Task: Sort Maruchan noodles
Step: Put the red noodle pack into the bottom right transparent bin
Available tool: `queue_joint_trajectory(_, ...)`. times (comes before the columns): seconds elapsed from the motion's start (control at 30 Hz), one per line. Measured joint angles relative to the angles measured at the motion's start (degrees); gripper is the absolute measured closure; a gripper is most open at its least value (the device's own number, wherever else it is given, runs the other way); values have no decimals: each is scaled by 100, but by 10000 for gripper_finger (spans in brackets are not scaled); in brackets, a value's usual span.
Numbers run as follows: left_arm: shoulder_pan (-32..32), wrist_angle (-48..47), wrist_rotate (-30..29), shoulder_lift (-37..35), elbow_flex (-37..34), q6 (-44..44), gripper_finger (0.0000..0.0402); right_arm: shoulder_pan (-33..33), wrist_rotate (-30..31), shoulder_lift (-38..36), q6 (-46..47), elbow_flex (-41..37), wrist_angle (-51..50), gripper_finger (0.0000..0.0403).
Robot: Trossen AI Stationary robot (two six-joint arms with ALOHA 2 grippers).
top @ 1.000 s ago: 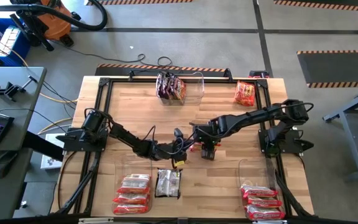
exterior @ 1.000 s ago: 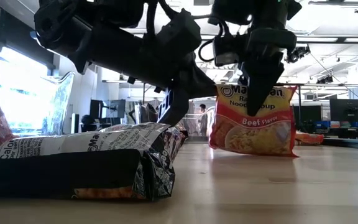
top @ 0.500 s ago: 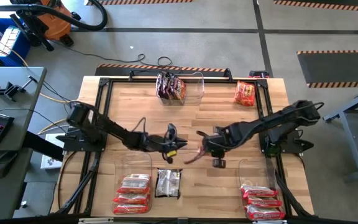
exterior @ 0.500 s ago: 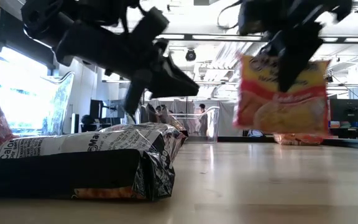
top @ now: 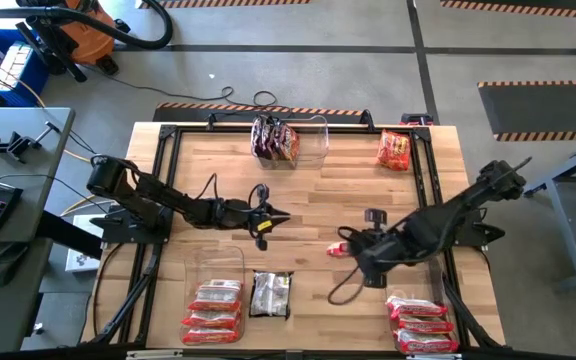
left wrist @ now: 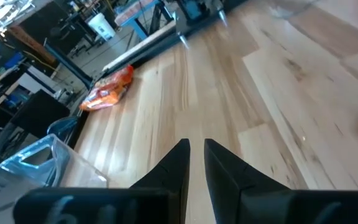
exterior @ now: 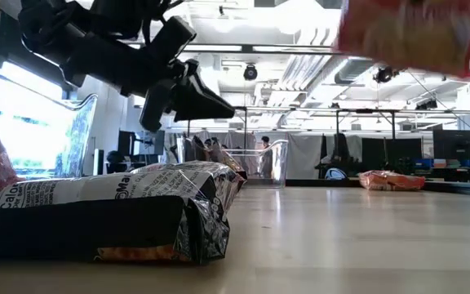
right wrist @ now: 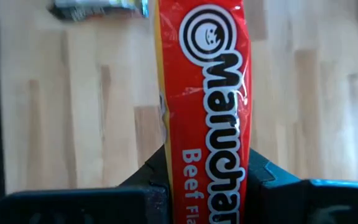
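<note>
The red beef packet [exterior: 410, 34] is blurred and cut off by the top edge at upper right of the low view; the right gripper holding it is out of that frame.

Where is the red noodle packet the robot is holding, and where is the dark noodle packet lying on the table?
red Beef packet [right wrist: 213, 118]: right wrist view, on its narrow printed side, between the right gripper's fingers.
dark packet [top: 270, 294]: high view, on its middle, flat on the table.

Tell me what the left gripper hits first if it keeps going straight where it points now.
Probably nothing soon: the left gripper points across bare table. The orange packet lies off to one side of that line, though depth is hard to judge.
</note>
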Motion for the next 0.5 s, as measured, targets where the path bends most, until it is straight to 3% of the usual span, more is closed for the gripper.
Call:
queue_joint_trajectory(0.17,55,-4,-23,1,-74,0,362,691,151,-1,1184,351,-923,328)
queue_joint_trajectory(0.37,112,-2,-27,1,-81,1,362,1661,-339,7,3077,-56,-1500,328)
queue_joint_trajectory(0.5,109,0,-29,1,-81,2,362,2189,-383,7,3703,-335,-1496,328)
